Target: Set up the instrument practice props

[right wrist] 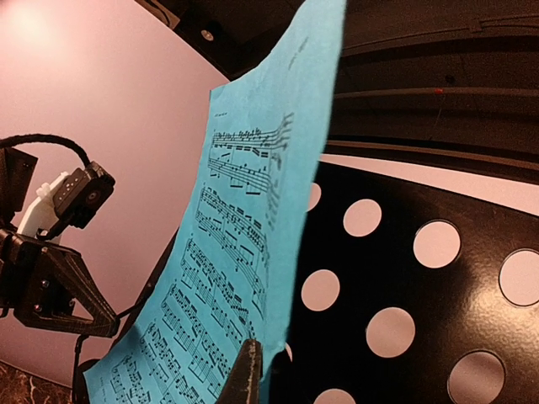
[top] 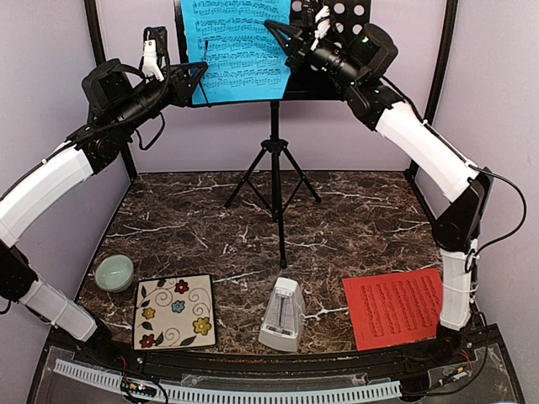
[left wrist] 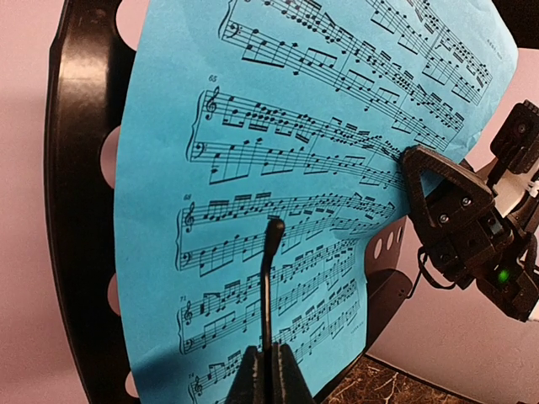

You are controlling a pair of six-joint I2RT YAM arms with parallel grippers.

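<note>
Blue sheet (top: pixel 240 50) stands upright on the music stand (top: pixel 274 151) desk, long axis vertical, with its right edge bowed off the perforated face. Right gripper (top: pixel 282 35) sits at that edge, one finger in front of the paper (the other is hidden, so clamped or not: cannot tell). Left gripper (left wrist: pixel 269 380) is at the sheet's lower left, jaws narrow, pinching a thin black rod (left wrist: pixel 269 286) that lies over the page. Right arm is nearer the loose edge, which probably needs pushing back toward the desk.

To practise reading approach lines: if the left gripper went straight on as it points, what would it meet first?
Probably the blue music sheet on the music stand, though a thin black rod rises between the left gripper's tips.
</note>
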